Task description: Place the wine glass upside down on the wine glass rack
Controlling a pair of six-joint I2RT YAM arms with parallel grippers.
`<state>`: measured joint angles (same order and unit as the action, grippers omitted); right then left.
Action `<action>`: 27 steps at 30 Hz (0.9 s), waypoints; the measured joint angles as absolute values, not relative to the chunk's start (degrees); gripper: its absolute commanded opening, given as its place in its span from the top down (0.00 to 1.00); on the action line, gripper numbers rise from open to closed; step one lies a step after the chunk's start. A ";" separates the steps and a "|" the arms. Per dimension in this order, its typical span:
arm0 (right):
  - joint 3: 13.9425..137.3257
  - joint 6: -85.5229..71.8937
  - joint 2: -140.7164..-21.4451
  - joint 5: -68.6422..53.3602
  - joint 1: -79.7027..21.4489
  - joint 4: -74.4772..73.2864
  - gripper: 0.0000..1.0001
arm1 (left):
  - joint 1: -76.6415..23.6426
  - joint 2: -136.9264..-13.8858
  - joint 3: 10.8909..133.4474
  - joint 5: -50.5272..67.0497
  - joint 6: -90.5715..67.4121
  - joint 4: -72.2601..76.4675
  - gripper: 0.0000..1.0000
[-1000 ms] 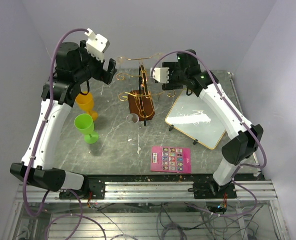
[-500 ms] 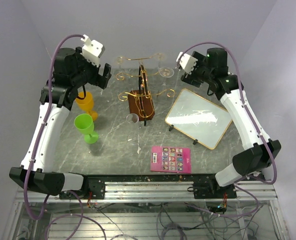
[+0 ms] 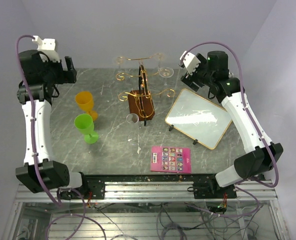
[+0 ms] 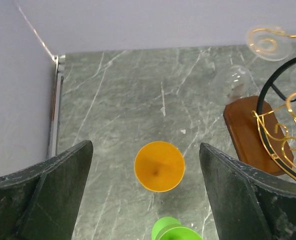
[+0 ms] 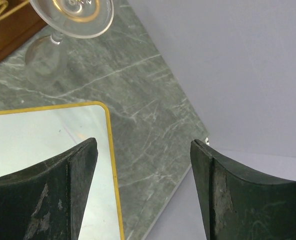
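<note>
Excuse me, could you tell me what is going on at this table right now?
The task is hanging wine glasses upside down on the gold wire rack. The left end effector and right end effector are both open, empty and away from the rack. Several clear glasses hang upside down from its arms; an orange goblet and a green goblet stand on the table.

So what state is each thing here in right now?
Left gripper: open, empty.
Right gripper: open, empty.
Rack: standing upright.
Wine glass: hanging upside down on the rack.
Orange cup: upright.
Green cup: upright.
Gold-framed board: propped at a tilt.
Pink card: lying flat.
Small clear glass by the rack: pose unclear.
</note>
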<state>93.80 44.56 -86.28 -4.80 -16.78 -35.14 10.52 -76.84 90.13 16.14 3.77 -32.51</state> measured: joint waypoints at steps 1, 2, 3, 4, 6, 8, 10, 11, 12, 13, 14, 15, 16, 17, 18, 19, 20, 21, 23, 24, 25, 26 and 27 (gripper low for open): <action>94.15 44.14 -86.21 -5.13 -16.78 -35.46 0.26 | 12.05 -77.62 90.13 17.04 3.16 -32.73 0.04; 94.59 43.86 -86.21 -5.50 -16.78 -35.83 0.26 | 12.73 -78.13 90.11 17.47 2.92 -32.95 0.05; 95.22 43.51 -86.21 -6.15 -16.78 -36.40 0.26 | 13.30 -78.76 90.08 18.57 2.74 -33.15 0.06; 95.68 43.29 -86.19 -6.70 -16.78 -36.82 0.26 | 13.58 -79.33 90.02 19.79 2.70 -33.39 0.07; 96.68 42.61 -85.95 -8.43 -16.80 -37.82 0.26 | 13.67 -79.94 89.32 23.11 2.72 -33.54 0.08; 96.88 42.39 -85.84 -9.13 -16.78 -38.11 0.26 | 13.43 -80.01 88.29 27.09 3.14 -34.39 0.09; 96.97 42.24 -85.80 -9.78 -16.80 -38.44 0.26 | 12.43 -79.90 87.70 30.68 4.78 -35.75 0.09; 96.97 42.24 -85.82 -9.87 -16.78 -38.65 0.26 | 11.09 -79.72 87.44 31.86 6.15 -36.51 0.09; 96.97 42.22 -85.84 -9.89 -16.78 -38.81 0.26 | 8.99 -79.26 87.07 32.67 7.81 -37.43 0.09; 96.97 42.22 -85.86 -9.91 -16.78 -38.98 0.26 | 6.46 -78.67 86.65 33.12 9.58 -38.35 0.09; 96.97 42.22 -85.89 -9.93 -16.78 -39.05 0.26 | 3.46 -77.91 86.13 33.41 11.46 -39.38 0.10; 96.97 42.22 -85.93 -9.98 -16.78 -39.11 0.26 | 0.34 -77.03 85.52 33.76 13.50 -40.36 0.11; 96.97 42.22 -85.95 -10.04 -16.78 -39.13 0.26 | -4.71 -75.42 84.36 34.83 16.95 -42.61 0.12; 96.97 42.24 -85.97 -10.09 -16.78 -39.13 0.26 | -4.97 -75.31 84.29 34.92 17.17 -42.78 0.13; 96.97 42.24 -86.00 -10.09 -16.78 -39.18 0.26 | -7.55 -74.39 83.72 35.59 19.07 -44.27 0.15; 96.97 42.26 -86.00 -10.09 -16.78 -39.20 0.26 | -9.23 -73.56 83.15 36.10 20.84 -45.74 0.15; 96.95 42.28 -86.00 -10.09 -16.78 -39.24 0.26 | -10.94 -72.84 82.56 36.36 22.37 -46.94 0.17; 96.92 42.28 -86.00 -10.09 -16.78 -39.24 0.26 | -12.32 -72.36 82.04 36.42 23.57 -47.88 0.18; 96.71 42.37 -86.00 -10.09 -16.78 -39.27 0.26 | -15.66 -71.72 80.62 36.32 26.44 -49.95 0.22; 96.57 42.41 -86.00 -10.09 -16.78 -39.31 0.26 | -17.50 -71.66 80.01 36.29 27.66 -50.98 0.24; 96.33 42.44 -86.00 -10.09 -16.78 -39.31 0.26 | -19.09 -71.68 79.46 36.23 28.80 -51.96 0.26; 96.09 42.46 -86.00 -10.09 -16.78 -39.33 0.26 | -20.75 -71.81 78.94 36.16 30.06 -53.06 0.28; 95.90 42.48 -86.00 -10.09 -16.78 -39.35 0.26 | -21.76 -71.94 78.70 36.16 30.96 -53.89 0.29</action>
<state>95.90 42.48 -86.00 -10.09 -16.78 -39.35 -21.76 -71.94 78.70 36.16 30.96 -53.89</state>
